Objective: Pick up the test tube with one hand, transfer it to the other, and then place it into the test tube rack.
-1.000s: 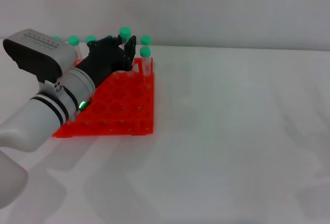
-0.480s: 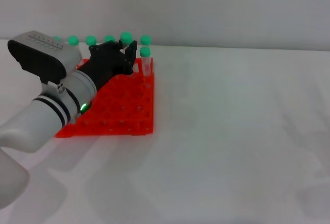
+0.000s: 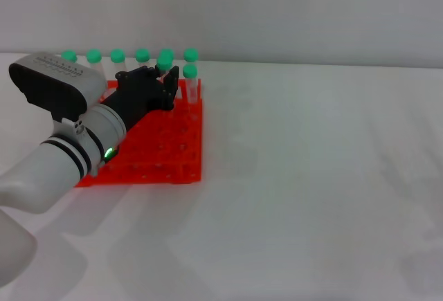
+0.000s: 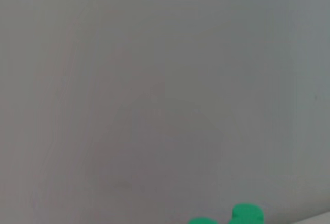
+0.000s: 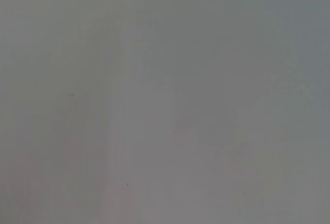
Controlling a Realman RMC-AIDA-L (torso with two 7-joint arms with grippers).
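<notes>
The orange-red test tube rack point(image 3: 173, 156) lies on the white table at the left of the head view. My left gripper point(image 3: 168, 76), black, on the arm with the green light, reaches over the rack's far end. It is shut on the test tube point(image 3: 166, 57), whose green cap shows just above the fingers, level with the caps of the back row. The tube's body is hidden by the fingers. Several other green-capped tubes point(image 3: 118, 55) stand in the back row, and one point(image 3: 190, 73) in the row before it. The right gripper is out of view.
The white table point(image 3: 318, 176) stretches to the right of the rack, with a grey wall behind. The left wrist view shows the wall and two green caps point(image 4: 247, 213) at its edge. The right wrist view shows only a grey surface.
My left gripper has come down toward the rack's far end with the tube; its green cap has dropped from above the other caps to their level.
</notes>
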